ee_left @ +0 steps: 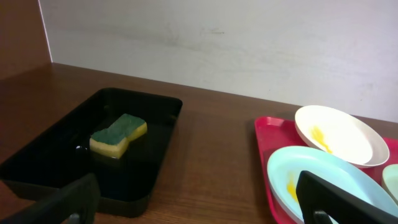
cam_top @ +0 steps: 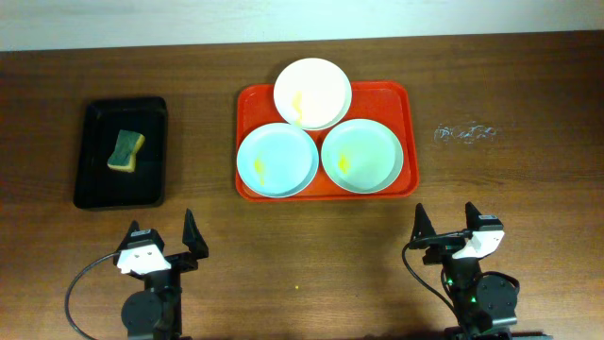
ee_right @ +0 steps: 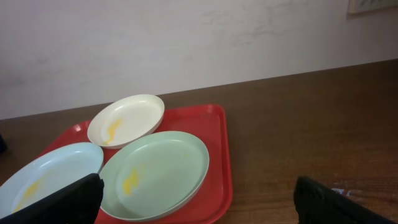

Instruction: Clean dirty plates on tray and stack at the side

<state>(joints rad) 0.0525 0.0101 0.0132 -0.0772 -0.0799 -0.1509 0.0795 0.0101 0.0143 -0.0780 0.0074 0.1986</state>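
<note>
The red-orange tray (cam_top: 406, 94) lies at the table's middle back. On it are a white plate (cam_top: 313, 92), a pale blue-green plate (cam_top: 277, 159) at front left and a mint-green plate (cam_top: 362, 155) at front right, each with a yellow smear. My left gripper (cam_top: 162, 247) is open and empty near the front edge, left of the tray. My right gripper (cam_top: 453, 231) is open and empty near the front edge, right of the tray. The left wrist view shows the white plate (ee_left: 339, 134) and the blue-green plate (ee_left: 317, 180). The right wrist view shows the tray (ee_right: 217, 134) with all three plates.
A small black tray (cam_top: 94, 161) at the left holds a yellow and green sponge (cam_top: 125, 151), also in the left wrist view (ee_left: 118, 134). A patch of clear droplets or film (cam_top: 464, 133) lies on the wood right of the red tray.
</note>
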